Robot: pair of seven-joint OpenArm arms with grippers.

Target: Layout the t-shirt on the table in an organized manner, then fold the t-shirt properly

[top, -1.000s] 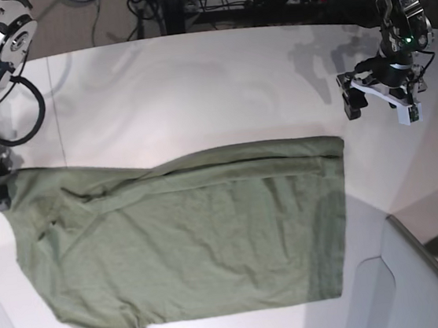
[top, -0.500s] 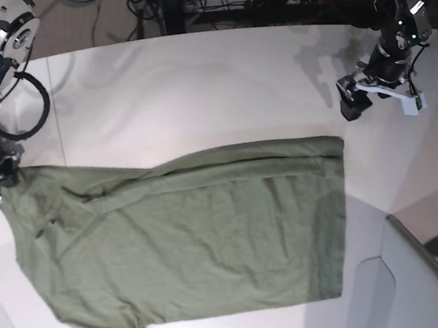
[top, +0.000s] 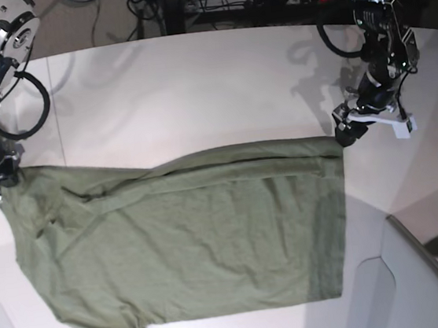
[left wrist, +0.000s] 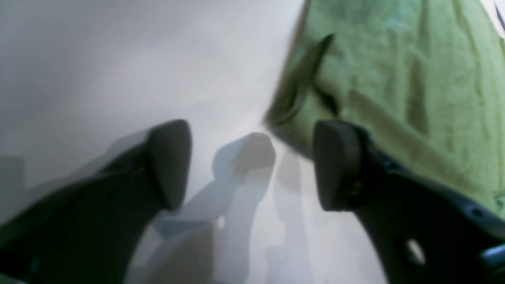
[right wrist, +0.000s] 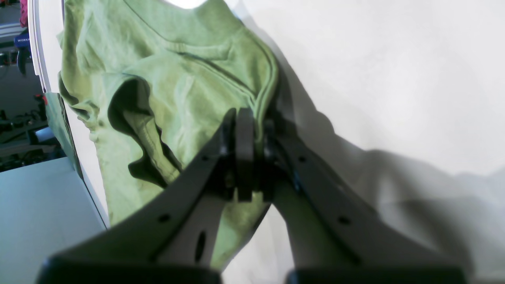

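Likely the trouble is uneven tension: the right gripper [right wrist: 252,154] has its fingers pinched on the t-shirt [top: 188,239] at the shoulder hem, while the left gripper [left wrist: 252,163] only hangs, fingers apart, just off the opposite corner, holding nothing. A pull now would skew the cloth, or the left fingers might close on bare bench [top: 194,87]. Both arms reach down steeply at the shirt's far corners; it lies fairly flat, half folded

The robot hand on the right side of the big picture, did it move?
Yes. The left gripper has come down and sideways toward the t-shirt, now right at its top corner, where earlier it hung over bare table.
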